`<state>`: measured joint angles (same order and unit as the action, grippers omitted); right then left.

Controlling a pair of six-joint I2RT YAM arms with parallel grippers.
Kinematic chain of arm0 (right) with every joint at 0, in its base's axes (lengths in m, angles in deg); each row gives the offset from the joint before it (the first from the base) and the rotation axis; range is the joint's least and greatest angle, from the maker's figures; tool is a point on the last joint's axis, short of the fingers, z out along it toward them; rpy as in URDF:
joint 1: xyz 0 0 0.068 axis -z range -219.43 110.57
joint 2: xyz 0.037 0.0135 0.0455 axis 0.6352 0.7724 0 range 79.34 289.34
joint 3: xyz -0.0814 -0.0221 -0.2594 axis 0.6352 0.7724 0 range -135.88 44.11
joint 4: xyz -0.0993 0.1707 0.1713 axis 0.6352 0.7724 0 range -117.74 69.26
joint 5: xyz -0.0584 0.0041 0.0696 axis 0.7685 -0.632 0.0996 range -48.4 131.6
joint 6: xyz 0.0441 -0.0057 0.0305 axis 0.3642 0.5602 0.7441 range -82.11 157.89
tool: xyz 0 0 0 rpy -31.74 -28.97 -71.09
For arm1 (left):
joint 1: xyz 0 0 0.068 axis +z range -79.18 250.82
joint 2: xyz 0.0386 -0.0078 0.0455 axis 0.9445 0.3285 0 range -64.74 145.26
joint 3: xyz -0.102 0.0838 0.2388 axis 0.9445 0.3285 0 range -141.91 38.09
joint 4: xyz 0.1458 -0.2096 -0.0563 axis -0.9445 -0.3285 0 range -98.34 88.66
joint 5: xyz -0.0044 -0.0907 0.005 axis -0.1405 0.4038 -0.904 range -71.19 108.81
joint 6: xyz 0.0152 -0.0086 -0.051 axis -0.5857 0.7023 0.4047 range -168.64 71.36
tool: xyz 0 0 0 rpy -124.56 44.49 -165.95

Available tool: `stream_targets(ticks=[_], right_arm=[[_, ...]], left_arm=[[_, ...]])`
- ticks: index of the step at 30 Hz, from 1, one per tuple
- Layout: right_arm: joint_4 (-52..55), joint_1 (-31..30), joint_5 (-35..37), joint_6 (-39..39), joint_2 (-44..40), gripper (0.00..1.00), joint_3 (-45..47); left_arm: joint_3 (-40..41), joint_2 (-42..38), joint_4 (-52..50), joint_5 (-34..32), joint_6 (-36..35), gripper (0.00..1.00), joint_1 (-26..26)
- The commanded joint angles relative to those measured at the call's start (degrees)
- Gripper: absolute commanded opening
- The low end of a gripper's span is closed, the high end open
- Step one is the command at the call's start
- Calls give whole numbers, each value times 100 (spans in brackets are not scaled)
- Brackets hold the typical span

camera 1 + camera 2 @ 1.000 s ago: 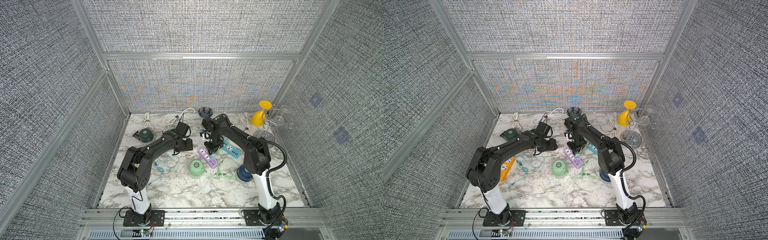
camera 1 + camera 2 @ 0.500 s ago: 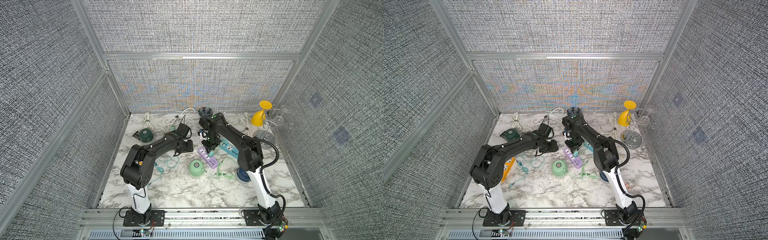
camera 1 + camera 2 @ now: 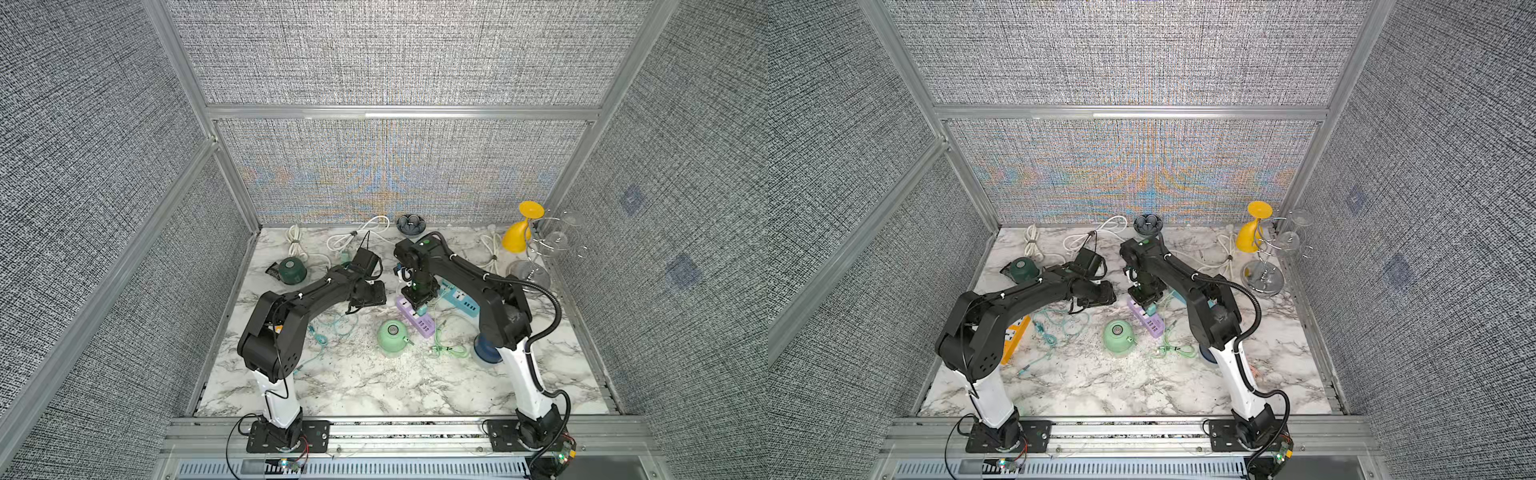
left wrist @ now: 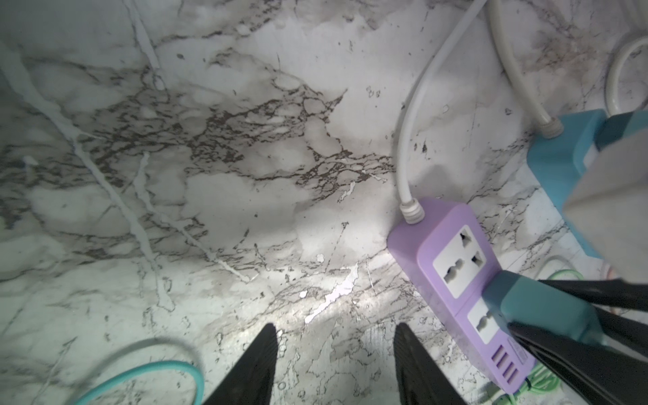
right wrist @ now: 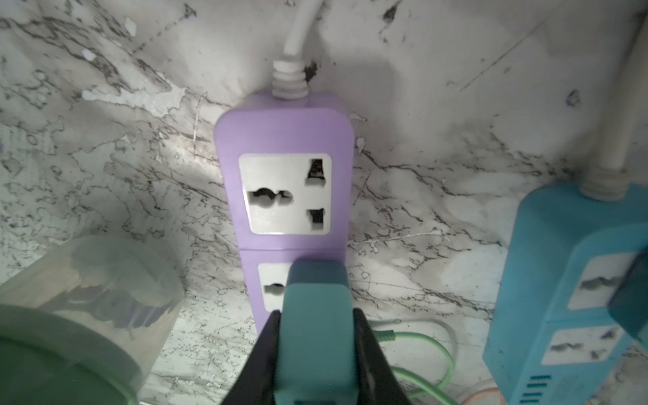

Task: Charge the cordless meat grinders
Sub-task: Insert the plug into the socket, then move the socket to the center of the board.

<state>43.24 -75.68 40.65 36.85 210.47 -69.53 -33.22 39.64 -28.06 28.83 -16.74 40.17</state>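
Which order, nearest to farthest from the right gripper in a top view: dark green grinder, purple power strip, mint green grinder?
1. purple power strip, directly under the right gripper
2. mint green grinder, slightly nearer the front
3. dark green grinder, far left, back

A: non-task stuff on table?
B: purple strip (image 3: 423,326) mid-table w/ teal plug (image 5: 315,315) at 2nd socket, blue strip (image 3: 459,302) just beside. Orange strip (image 3: 1014,337) near left wall.
A: rear?
B: petal dish (image 3: 410,224), white cords (image 3: 357,236), yellow goblet (image 3: 518,237) by glass rack (image 3: 531,275).
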Motion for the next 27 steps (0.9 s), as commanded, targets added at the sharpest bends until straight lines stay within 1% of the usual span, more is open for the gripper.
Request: stream_targets(ticks=[1,6,8,10,12,13,17,24,27], right_arm=[[88,1,-48,104,305,0,273],[121,13,-105,130,422,0,-245],[203,42,52,131,442,0,-459],[298,80,320,104,440,0,-544],[326,161,604,88,375,0,-461],[307,232,695,82,318,0,-389],[163,452,1004,3,97,0,-57],[69,727,1384,-37,89,0,153],[14,848,1608,-28,105,0,218]], left_arm=[[-41,-103,36,-90,-19,55,-2],[-101,-379,-187,-267,-13,58,2],[-111,-603,-375,-459,-2,60,11],[-103,-840,-579,-645,22,64,50],[-89,-1103,-811,-862,48,66,101],[-78,-1225,-940,-1004,70,68,112],[30,-1641,-1305,-1371,110,71,219],[427,-2254,-1484,-1594,366,72,667],[520,-2458,-1512,-1654,475,75,892]])
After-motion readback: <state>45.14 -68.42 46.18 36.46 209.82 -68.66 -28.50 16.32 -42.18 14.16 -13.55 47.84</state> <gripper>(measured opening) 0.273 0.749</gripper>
